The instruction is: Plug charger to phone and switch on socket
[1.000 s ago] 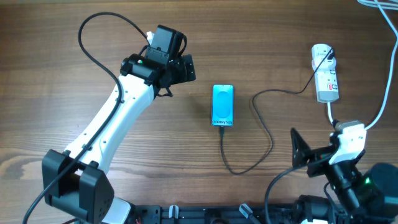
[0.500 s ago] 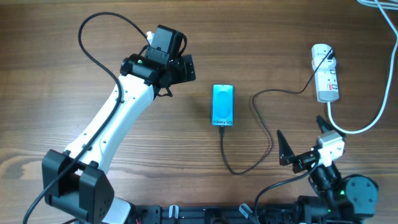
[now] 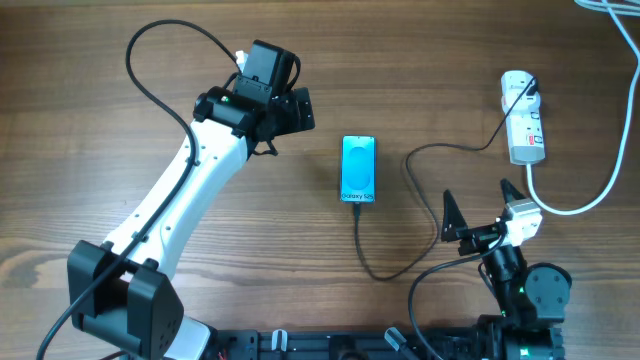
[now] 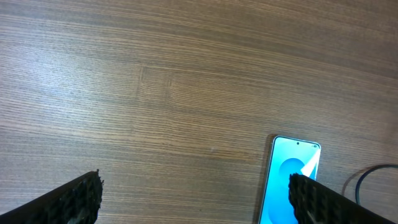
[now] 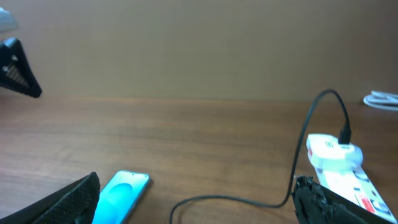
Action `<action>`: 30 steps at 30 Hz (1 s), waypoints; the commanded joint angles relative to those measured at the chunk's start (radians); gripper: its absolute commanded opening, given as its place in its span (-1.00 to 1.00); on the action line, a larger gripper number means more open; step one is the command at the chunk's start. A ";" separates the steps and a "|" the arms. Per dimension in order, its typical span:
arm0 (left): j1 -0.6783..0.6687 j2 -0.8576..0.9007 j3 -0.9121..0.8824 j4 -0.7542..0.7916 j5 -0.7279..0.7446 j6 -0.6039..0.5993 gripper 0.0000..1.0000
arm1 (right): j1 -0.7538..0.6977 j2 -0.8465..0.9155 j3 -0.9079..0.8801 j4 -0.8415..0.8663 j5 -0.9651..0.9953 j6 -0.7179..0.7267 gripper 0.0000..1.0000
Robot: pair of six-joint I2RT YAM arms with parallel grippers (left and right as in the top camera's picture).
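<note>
The phone (image 3: pixel 359 168) lies screen up at the table's middle, its cyan screen lit. It also shows in the left wrist view (image 4: pixel 289 182) and the right wrist view (image 5: pixel 121 194). The charger's thin black cable (image 3: pixel 432 225) meets the phone's lower edge, loops round and runs up to the white socket (image 3: pixel 524 128) at the far right. The socket also shows in the right wrist view (image 5: pixel 336 160). My left gripper (image 3: pixel 290 112) hovers open and empty left of the phone. My right gripper (image 3: pixel 480 208) is open and empty, near the front, below the socket.
The socket's thick white cord (image 3: pixel 600 190) curves from its lower end out to the right edge and up. A black arm cable (image 3: pixel 150 75) arcs over the left arm. Bare wooden table (image 3: pixel 80 150) surrounds the phone.
My right arm has lowered, its open gripper shifting left. The left arm, phone, cable and socket have not moved.
</note>
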 commanded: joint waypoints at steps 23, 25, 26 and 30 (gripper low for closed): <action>-0.001 0.006 0.000 0.003 -0.013 0.005 1.00 | 0.008 -0.014 -0.035 0.046 0.172 -0.124 1.00; -0.001 0.006 0.000 0.003 -0.013 0.005 1.00 | 0.008 -0.014 -0.035 0.046 0.172 -0.112 1.00; -0.001 0.006 0.000 0.003 -0.013 0.005 1.00 | 0.008 -0.014 -0.035 0.046 0.172 -0.112 1.00; -0.001 0.006 0.000 0.003 -0.013 0.005 1.00 | 0.008 -0.014 -0.035 0.046 0.172 -0.109 1.00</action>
